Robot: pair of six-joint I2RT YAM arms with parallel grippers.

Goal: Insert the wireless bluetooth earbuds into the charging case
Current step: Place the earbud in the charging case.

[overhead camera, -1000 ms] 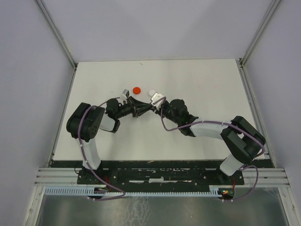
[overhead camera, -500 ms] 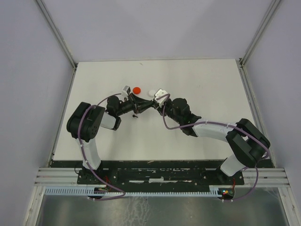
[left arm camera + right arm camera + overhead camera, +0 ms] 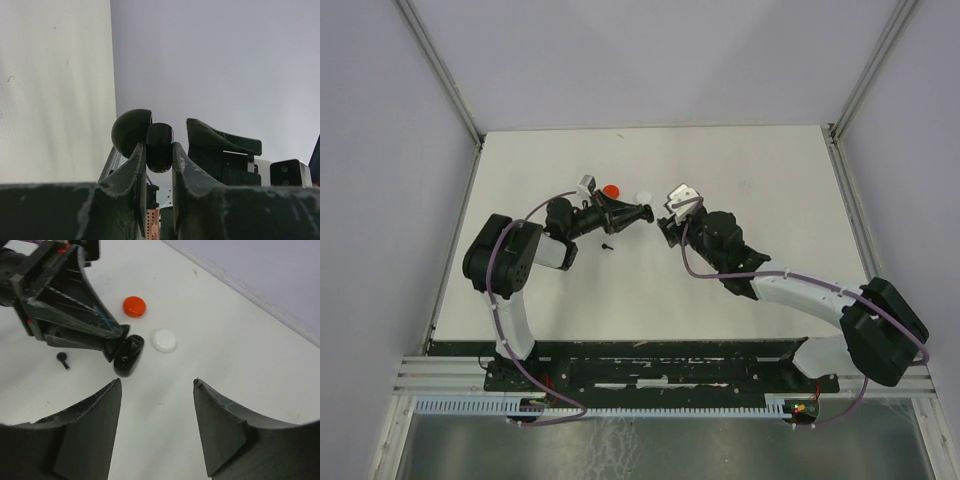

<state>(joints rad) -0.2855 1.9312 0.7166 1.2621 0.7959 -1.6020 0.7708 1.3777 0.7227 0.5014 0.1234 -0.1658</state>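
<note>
My left gripper (image 3: 636, 213) is shut on the small black charging case (image 3: 649, 212) and holds it well above the table. In the left wrist view the case (image 3: 160, 134) sits between the fingers (image 3: 134, 165), its rounded lid (image 3: 130, 131) hinged open to the left. The right wrist view shows the case (image 3: 128, 356) open at the left fingertips; I cannot tell what lies inside. One black earbud (image 3: 63, 359) lies loose on the table (image 3: 607, 245) below the left gripper. My right gripper (image 3: 157, 383) stands open and empty, a short way right of the case (image 3: 665, 229).
A red disc (image 3: 611, 190) and a white disc (image 3: 642, 195) lie on the white table just beyond the case; both also show in the right wrist view, red disc (image 3: 134, 306) and white disc (image 3: 164, 340). Grey walls enclose the table on three sides.
My right gripper opened and drew back to the right, away from the case. The left gripper swung slightly farther away with the case. A black earbud now lies exposed on the table.
</note>
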